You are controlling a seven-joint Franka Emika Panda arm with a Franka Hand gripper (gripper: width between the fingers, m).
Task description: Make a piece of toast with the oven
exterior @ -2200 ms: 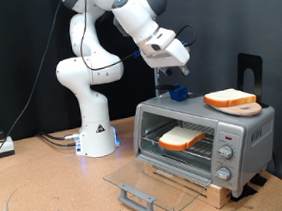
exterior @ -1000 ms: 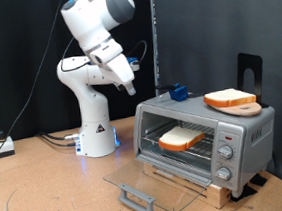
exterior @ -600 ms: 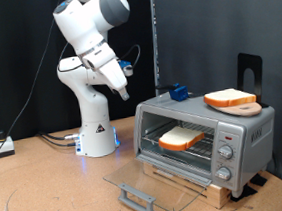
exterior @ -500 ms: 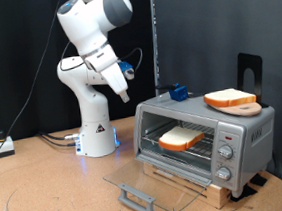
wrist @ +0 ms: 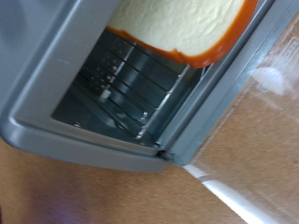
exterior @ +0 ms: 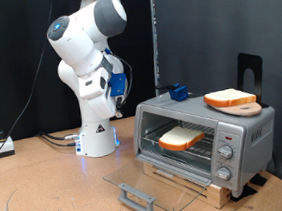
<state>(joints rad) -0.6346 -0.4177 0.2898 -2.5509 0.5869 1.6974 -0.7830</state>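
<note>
- Resting on the wire rack (exterior: 190, 149) inside the oven (exterior: 207, 139), the piece of toast (exterior: 180, 138) lies well apart from our gripper (exterior: 115, 100), which hangs near the arm's white base toward the exterior view's left.
- We cannot tell how far our claw is open; no fingers show in the wrist view, and nothing is seen held.
- Our wrist camera frames the toast's crust and the rack.
- Glass door (exterior: 148, 182) lies folded down.
- A second slice (exterior: 230, 99) sits on a board atop the oven.
</note>
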